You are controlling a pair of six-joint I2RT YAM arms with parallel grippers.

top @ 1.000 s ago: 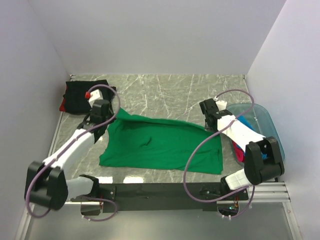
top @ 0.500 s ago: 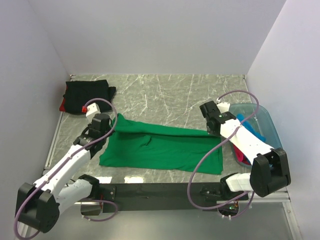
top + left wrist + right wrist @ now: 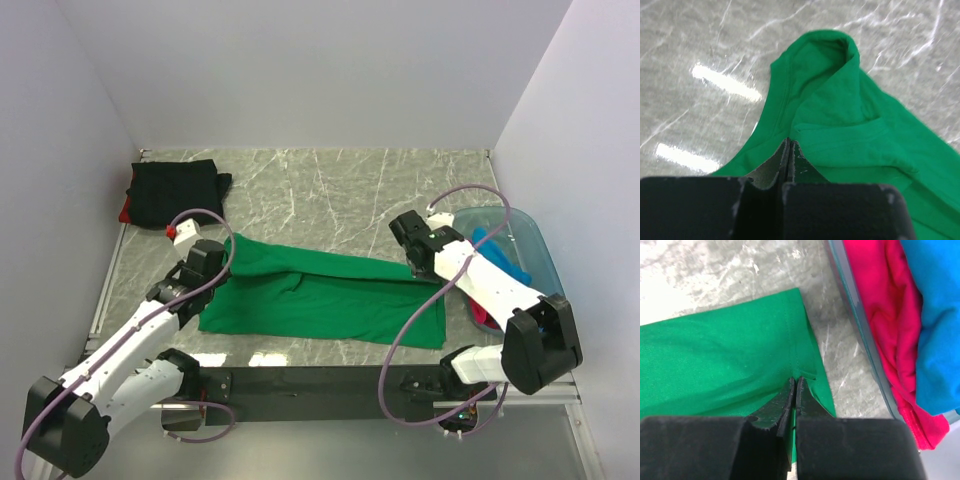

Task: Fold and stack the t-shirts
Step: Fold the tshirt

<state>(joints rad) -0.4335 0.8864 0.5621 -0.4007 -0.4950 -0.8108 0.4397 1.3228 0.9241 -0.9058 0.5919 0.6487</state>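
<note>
Pinching green t-shirt [image 3: 320, 295] edges: left tool [image 3: 790, 143], right tool [image 3: 795, 381] both clamped; tub [image 3: 545, 250] beside right; black t-shirt [image 3: 175, 190] far left.

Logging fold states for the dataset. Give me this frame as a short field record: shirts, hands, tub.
green t-shirt: spread across table, far edge partly folded toward near side
left hand: shut on green t-shirt, left end
right hand: shut on green t-shirt, right end
black t-shirt: folded, far-left corner, atop red t-shirt
tub: right side, holds pink t-shirt and blue t-shirt
</note>
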